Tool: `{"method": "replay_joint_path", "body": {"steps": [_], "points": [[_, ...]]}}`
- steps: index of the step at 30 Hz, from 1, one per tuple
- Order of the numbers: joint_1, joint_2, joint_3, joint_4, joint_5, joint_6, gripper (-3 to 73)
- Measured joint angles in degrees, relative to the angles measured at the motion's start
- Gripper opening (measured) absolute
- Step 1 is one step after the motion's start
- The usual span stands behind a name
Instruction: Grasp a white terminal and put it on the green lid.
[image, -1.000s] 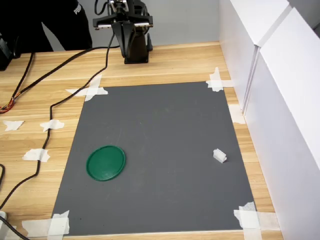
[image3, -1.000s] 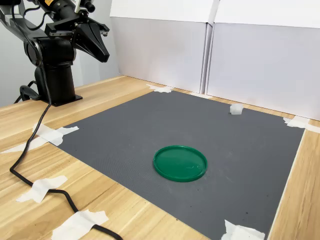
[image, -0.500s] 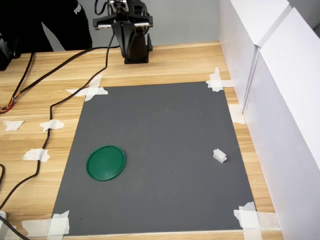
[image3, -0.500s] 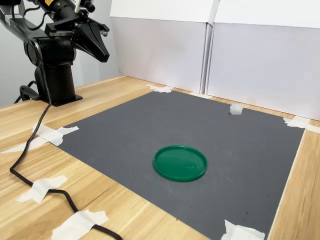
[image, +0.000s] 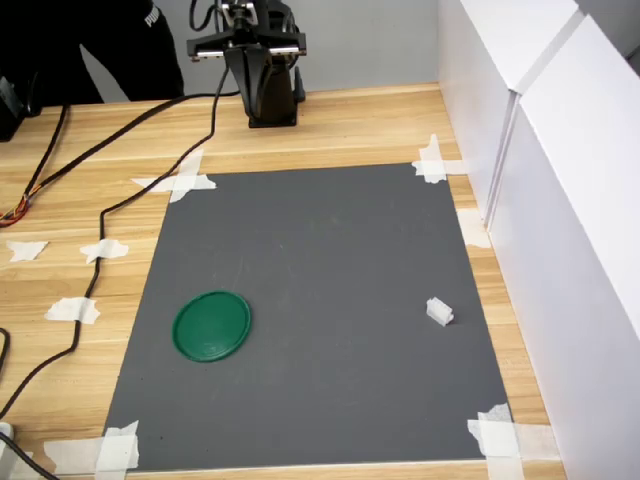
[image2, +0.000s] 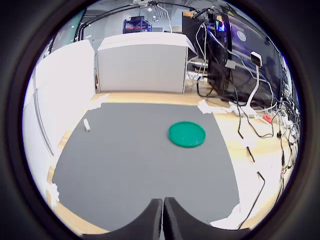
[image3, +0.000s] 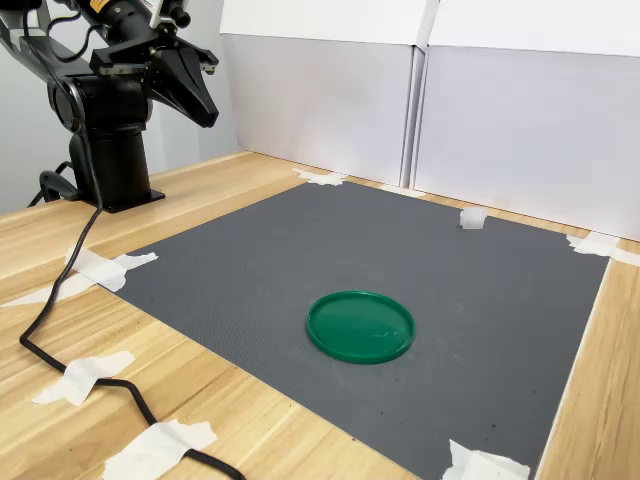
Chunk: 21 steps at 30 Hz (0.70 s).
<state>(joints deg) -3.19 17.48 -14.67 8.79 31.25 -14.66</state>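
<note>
The arm (image: 255, 60) is running off the top edge in both exterior views, its upper links cut away. The white terminal (image3: 472, 217) is showing as a pale blur in the second exterior view, its stepped shape too small to read. A dark ring is masking the wrist view's corners, and the worktop (image: 330, 125) is spilling past every frame.

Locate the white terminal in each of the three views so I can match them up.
First exterior view: the white terminal lies on the grey mat, near the first exterior view's right edge of it.
Wrist view: white terminal on the mat beside the white wall.
Second exterior view: white terminal at the mat's far edge, below the white wall.
Shared landmark: the green lid.
</note>
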Motion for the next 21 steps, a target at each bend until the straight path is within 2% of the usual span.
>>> {"method": "replay_joint_path", "body": {"steps": [3,8,17,21], "points": [[0.0,4.1,-2.9,0.2,1.9,0.0,-1.6],[0.7,11.5,-10.3,2.7,6.3,-0.9,-1.6],[13.4,24.5,-20.2,3.4,7.4,-12.5,-1.6],[15.8,29.9,-25.3,3.8,10.4,-14.8,-1.6]]}}
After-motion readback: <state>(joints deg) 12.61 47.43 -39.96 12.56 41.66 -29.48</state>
